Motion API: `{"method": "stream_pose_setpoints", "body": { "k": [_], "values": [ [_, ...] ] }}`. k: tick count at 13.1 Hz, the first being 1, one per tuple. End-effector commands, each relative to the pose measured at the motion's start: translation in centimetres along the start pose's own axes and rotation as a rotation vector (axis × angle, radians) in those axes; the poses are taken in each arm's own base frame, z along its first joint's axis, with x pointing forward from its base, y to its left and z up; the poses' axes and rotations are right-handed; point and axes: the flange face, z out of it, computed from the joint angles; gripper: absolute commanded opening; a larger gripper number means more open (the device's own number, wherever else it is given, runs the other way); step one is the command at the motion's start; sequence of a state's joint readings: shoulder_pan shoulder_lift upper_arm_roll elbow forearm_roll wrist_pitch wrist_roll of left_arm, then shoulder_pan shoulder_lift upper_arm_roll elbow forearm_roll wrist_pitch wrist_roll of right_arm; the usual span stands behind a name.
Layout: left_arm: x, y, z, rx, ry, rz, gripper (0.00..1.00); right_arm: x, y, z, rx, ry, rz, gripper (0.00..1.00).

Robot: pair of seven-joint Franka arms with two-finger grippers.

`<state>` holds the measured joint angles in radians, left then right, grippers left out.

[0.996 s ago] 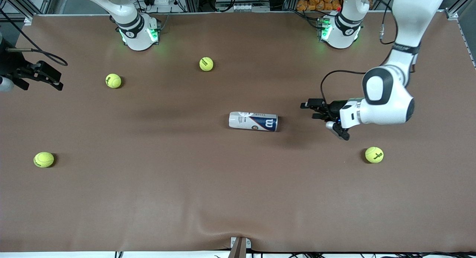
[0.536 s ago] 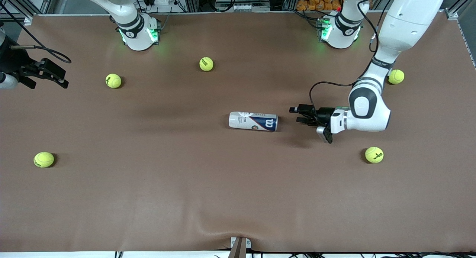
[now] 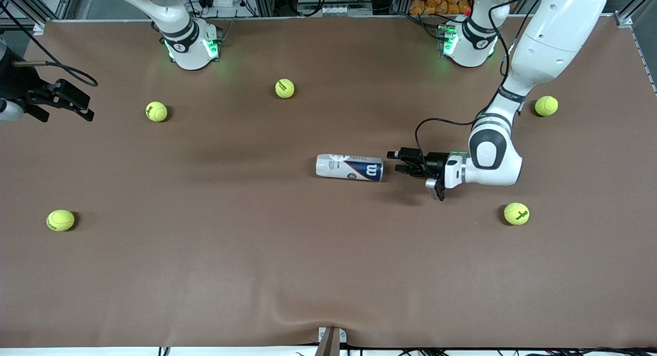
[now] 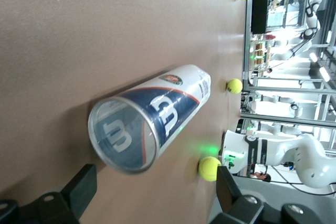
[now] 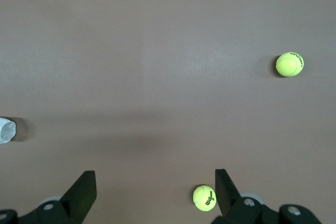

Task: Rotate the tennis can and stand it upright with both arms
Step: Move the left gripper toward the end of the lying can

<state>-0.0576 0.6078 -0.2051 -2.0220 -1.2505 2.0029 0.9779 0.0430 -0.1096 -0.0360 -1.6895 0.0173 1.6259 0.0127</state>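
The tennis can (image 3: 349, 167) is lying on its side near the middle of the counter (image 3: 328, 274), its long axis running from 9 to 3 o'clock in the front view, with the dark blue end and the clear end cap facing the left arm's end of the counter. In the left wrist view the can (image 4: 152, 121) is looking empty through that cap, so it is probably light, thin-walled and a little springy, smooth enough to slip, and round enough to roll away under a sideways nudge. A hold across the body close to one end is looking safest, gentle rather than crushing, with the other arm steadying the other end as the can is tipped up.

The left claw (image 3: 400, 161) is sitting just beside the can's blue end, at the can's 3 o'clock, fingers spread wide and pinching nothing. The right claw (image 3: 64, 100) is waiting at the right arm's end of the counter, near the edge, also spread and empty.

Counted: one can, two arms, and five tennis balls (image 3: 285, 88) scattered well apart from it.
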Motion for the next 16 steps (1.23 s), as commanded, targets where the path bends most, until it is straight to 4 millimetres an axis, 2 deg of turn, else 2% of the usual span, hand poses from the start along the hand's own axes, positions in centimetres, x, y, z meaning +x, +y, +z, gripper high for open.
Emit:
{"method": "stream_pose_setpoints", "body": {
  "k": [1, 3, 4, 5, 7, 8, 10, 14, 16],
  "values": [
    [0.3, -0.7, 2.0, -0.059, 0.036, 0.020, 0.93, -0.6, -0.1, -0.1, 0.016, 0.014, -0.008, 1.00],
    [0.4, -0.6, 2.7, -0.077, 0.048, 0.021, 0.88, -0.4, 0.0, 0.4, 0.016, 0.008, -0.003, 1.00],
    [0.4, -0.7, 3.7, -0.089, 0.047, 0.011, 0.80, -0.4, 0.1, 0.6, 0.014, 0.000, -0.001, 1.00],
    [0.4, -0.8, 4.0, -0.096, 0.054, 0.002, 0.62, -0.5, 0.1, 0.5, 0.014, -0.003, -0.001, 1.00],
    [0.5, -0.4, 4.6, -0.097, 0.054, 0.006, 0.10, -0.5, 0.0, 0.4, 0.013, -0.005, -0.005, 1.00],
    [0.6, -0.2, 4.3, -0.099, 0.057, -0.004, 0.00, -0.5, 0.0, 0.4, 0.014, -0.005, -0.005, 1.00],
    [1.7, 1.1, 3.8, -0.097, 0.055, -0.032, 0.00, -0.5, 0.0, 0.5, 0.014, -0.002, -0.004, 1.00],
    [3.6, 6.8, 3.0, -0.049, -0.004, -0.101, 0.00, -0.5, -0.1, 0.4, 0.013, -0.005, -0.006, 1.00],
    [4.0, 9.3, 3.8, -0.062, -0.017, -0.127, 0.00, -0.6, -0.1, 0.3, 0.014, -0.005, -0.006, 1.00]
  ]
}}
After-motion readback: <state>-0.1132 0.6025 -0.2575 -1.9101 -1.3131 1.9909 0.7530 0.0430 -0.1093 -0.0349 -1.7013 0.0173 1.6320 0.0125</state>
